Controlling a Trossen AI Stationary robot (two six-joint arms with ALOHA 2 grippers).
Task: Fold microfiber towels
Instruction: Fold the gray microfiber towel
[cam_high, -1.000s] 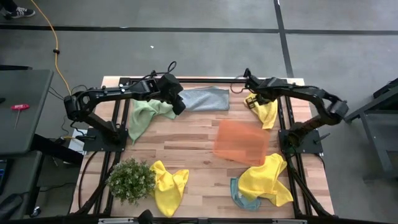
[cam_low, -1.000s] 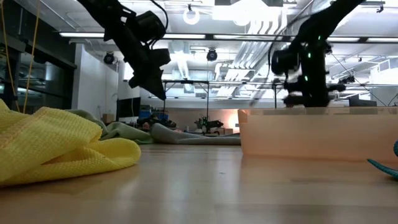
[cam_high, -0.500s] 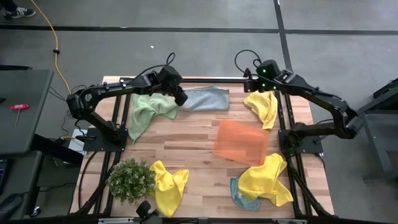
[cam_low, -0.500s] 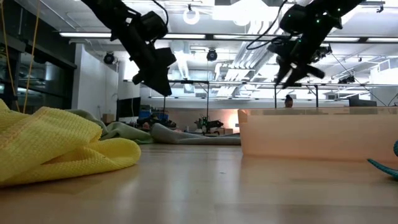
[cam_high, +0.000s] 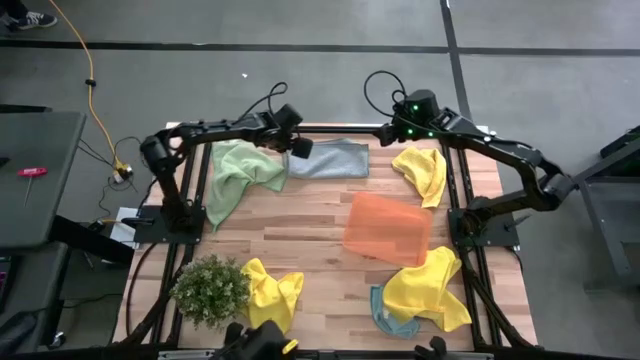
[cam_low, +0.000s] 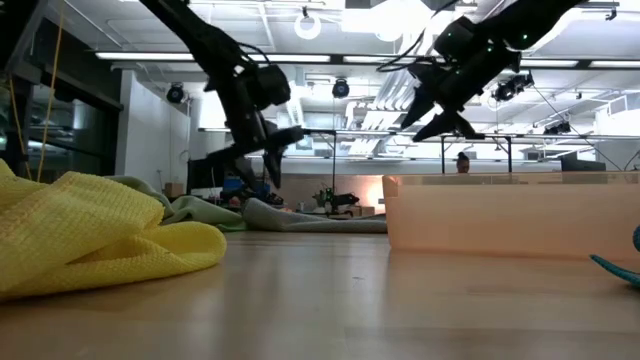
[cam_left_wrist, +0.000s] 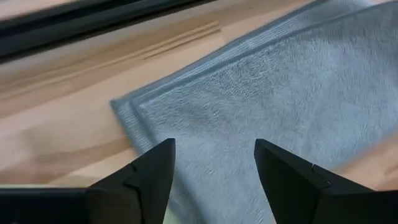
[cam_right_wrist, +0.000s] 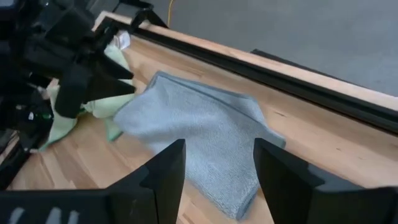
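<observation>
Towels lie scattered over a wooden table (cam_high: 310, 225) seen from above, with two dark robot arms reaching across its far edge. Nearest the camera side, a small leafy potted plant (cam_high: 211, 288) stands at the front left, touching a crumpled yellow towel (cam_high: 270, 296) on its right. At the front right, a second yellow towel (cam_high: 428, 289) is heaped partly over a teal cloth (cam_high: 387, 317). Near the middle of the table, slightly right, stands an orange bin (cam_high: 388, 228).

Farther back, a pale green towel (cam_high: 236, 176) lies bunched at the left, and a third yellow towel (cam_high: 424, 172) at the right. Between them, along the far edge, a grey-blue towel (cam_high: 333, 158) lies flat and folded.

The left gripper (cam_high: 301, 148) hovers over the left end of the grey-blue towel; its fingers (cam_left_wrist: 152, 177) are spread apart with nothing between them, the cloth just below. The right gripper (cam_high: 396, 128) hangs above the far edge, between the grey-blue towel and the yellow one, raised well off the table in the low view (cam_low: 425, 112). Its fingers (cam_right_wrist: 165, 171) are also parted and grasp nothing, pointing toward the grey-blue towel.
</observation>
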